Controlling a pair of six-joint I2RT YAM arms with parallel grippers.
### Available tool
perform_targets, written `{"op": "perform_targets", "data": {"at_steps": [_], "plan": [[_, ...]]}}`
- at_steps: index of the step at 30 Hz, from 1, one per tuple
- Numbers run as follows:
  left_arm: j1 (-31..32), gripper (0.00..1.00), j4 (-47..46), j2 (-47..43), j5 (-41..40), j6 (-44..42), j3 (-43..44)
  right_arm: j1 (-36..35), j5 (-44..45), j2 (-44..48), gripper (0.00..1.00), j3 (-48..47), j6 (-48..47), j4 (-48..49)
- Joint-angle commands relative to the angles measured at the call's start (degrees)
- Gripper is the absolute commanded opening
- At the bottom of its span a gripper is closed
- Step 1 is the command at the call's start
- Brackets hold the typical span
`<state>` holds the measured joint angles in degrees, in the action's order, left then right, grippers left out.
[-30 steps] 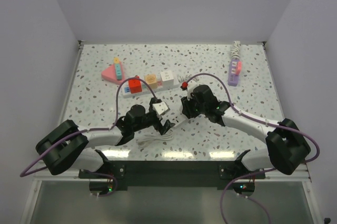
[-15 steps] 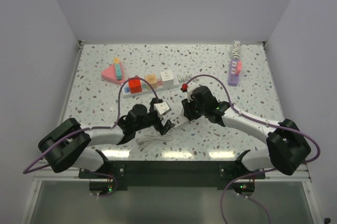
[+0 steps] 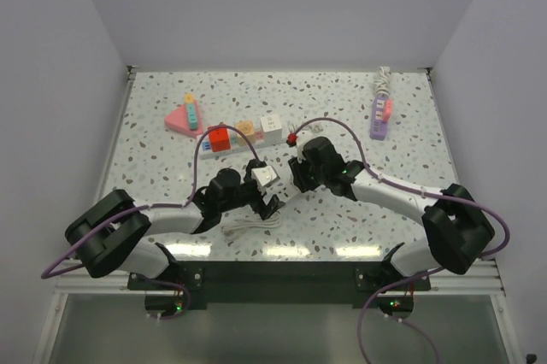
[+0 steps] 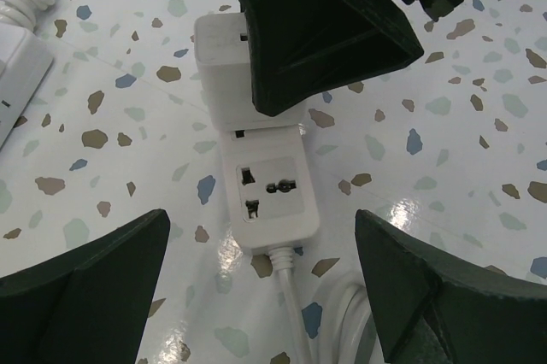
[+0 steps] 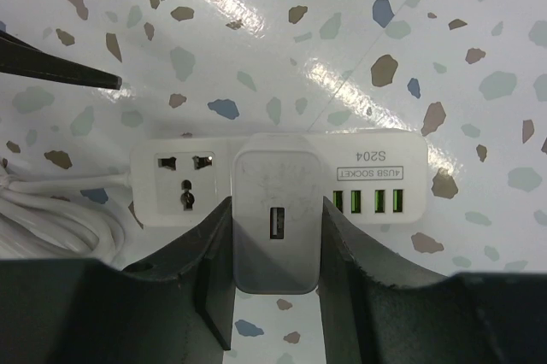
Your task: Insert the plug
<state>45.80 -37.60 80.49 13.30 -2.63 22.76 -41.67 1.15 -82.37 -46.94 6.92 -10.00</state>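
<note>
Your right gripper (image 5: 275, 274) is clamped on the white plug (image 5: 275, 202) over the power strip (image 5: 376, 180), left gripper (image 4: 265, 291) wide open and empty; press it squarely home.

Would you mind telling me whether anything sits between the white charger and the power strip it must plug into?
Nothing visible does: the charger, shut in the jaws of the right gripper, sits over the middle of the power strip, beside its free socket.
</note>
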Motion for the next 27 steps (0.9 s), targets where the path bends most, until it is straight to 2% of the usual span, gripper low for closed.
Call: {"op": "perform_targets", "data": {"at_steps": [1, 12, 19, 27], "plan": [[-0.19, 0.95, -0.45, 0.11, 0.68, -1.06, 1.85, -1.83, 2.63, -2.62, 0.0, -0.7, 1.78, -2.3], [-0.19, 0.91, 0.78, 0.9, 0.15, -0.88, 2.64, -3.51, 4.74, -10.79, 0.0, -3.33, 2.31, -3.89], [-0.71, 0.9, -0.18, -1.99, -6.96, 0.96, 1.41, -3.33, 2.72, -15.44, 0.0, -4.65, 2.57, -3.36], [-7.21, 0.91, -6.16, -9.29, -10.84, 7.29, -4.65, -1.31, -0.17, -21.07, 0.0, -8.43, 1.52, -3.62]]}}
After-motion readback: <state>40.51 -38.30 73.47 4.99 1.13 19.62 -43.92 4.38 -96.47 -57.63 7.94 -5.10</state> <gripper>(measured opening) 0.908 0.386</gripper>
